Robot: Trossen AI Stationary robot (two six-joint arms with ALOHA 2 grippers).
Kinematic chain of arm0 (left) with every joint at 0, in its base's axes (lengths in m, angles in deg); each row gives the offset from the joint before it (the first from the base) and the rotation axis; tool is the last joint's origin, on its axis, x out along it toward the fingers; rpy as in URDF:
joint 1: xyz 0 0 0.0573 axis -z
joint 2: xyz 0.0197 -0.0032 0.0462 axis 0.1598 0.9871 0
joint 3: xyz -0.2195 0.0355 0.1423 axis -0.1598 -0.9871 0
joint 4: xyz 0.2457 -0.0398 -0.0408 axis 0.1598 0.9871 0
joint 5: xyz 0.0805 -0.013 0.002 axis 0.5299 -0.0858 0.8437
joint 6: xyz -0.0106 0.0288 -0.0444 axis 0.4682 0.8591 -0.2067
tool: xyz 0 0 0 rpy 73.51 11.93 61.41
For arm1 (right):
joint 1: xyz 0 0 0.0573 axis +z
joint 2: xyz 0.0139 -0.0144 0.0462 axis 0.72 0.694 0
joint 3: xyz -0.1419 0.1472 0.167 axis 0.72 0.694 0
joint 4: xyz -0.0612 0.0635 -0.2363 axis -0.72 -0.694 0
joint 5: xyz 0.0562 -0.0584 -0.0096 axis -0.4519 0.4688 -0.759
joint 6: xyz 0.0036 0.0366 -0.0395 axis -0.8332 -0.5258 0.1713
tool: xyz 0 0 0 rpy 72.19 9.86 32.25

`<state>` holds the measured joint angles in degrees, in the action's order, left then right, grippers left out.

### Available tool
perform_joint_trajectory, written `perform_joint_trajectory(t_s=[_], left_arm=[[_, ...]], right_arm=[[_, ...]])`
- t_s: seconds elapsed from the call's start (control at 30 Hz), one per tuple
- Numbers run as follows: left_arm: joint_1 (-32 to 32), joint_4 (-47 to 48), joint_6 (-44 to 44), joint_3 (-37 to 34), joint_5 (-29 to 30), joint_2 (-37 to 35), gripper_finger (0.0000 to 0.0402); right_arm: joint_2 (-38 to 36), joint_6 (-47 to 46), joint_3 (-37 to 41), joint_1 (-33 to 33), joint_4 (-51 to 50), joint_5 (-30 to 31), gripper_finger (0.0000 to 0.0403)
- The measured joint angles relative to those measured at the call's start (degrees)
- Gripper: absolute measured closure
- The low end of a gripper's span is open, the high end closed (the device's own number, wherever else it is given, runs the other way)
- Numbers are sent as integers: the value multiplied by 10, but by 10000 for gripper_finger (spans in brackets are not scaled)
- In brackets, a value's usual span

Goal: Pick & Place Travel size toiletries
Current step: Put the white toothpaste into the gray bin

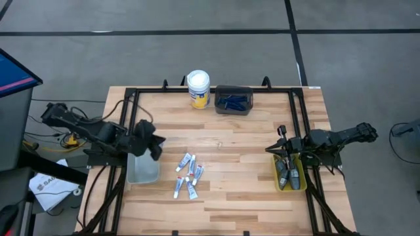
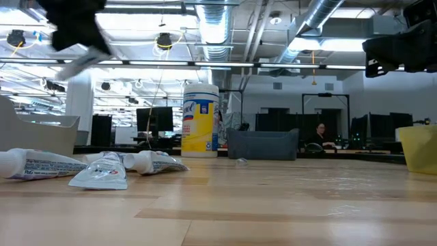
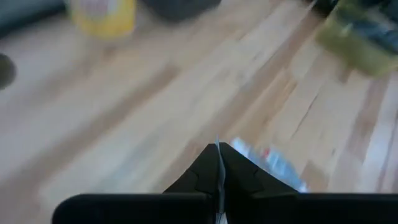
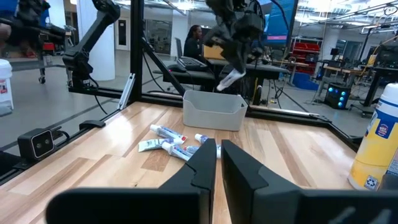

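Note:
Several white-and-blue tubes (image 1: 188,176) lie flat on the table's middle; they also show in the low view (image 2: 102,169) and the right wrist view (image 4: 173,143). My left gripper (image 1: 155,142) is shut on one white tube (image 4: 229,79) above the clear tray (image 1: 143,170). Thin blue razors lie in the dark tray (image 1: 233,99) at the far edge. Dark grey pods lie in the yellow tray (image 1: 289,174) at the right. My right gripper (image 1: 283,136) hovers shut and empty over the yellow tray's far end. My left gripper pinches the tube's upper end (image 4: 236,70) between its two fingers, which point down and slant. The tube hangs tilted below the fingers, clear of the clear tray (image 4: 213,111). In the left wrist view only a thin white edge (image 3: 217,152) shows between the shut fingers.
A white-lidded yellow jar (image 1: 198,88) stands at the far edge beside the dark tray. Black frame rails (image 1: 131,124) run along the table's sides. Bare wood lies between the tubes and the yellow tray. A person sits in the room beyond the table (image 2: 319,133).

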<state>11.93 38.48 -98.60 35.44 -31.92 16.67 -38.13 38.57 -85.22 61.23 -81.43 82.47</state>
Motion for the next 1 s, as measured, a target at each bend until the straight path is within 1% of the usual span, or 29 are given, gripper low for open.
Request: perform_joint_trajectory(t_s=[0.07, 0.2, 0.4, 0.47, 0.57, 0.67, 0.73, 0.9, 1.0], left_arm=[[12, 57, -62, 0, -29, -7, 401], [35, 121, -153, 0, -90, 3, 401], [49, 155, -184, 0, -176, 40, 401], [49, 169, -184, 0, -193, 53, 400], [49, 177, -167, 0, -206, 68, 393], [49, 176, -138, 0, -208, 79, 375], [49, 177, -125, 0, -207, 83, 357], [49, 177, -123, -1, -204, 85, 302], [49, 167, -120, -1, -181, 85, 276]], right_arm=[[0, 0, 0, 0, 0, 0, 386], [0, 0, 0, 0, 0, -1, 386], [0, 0, 0, 0, 0, -2, 386], [0, 0, 0, 0, 0, -2, 386], [0, 0, 0, 0, 0, -2, 386], [0, 0, 0, 0, 0, -2, 386], [0, 0, 0, 0, 0, -1, 386], [0, 0, 0, 0, 0, -1, 386], [0, 0, 0, 0, 0, -1, 386]])
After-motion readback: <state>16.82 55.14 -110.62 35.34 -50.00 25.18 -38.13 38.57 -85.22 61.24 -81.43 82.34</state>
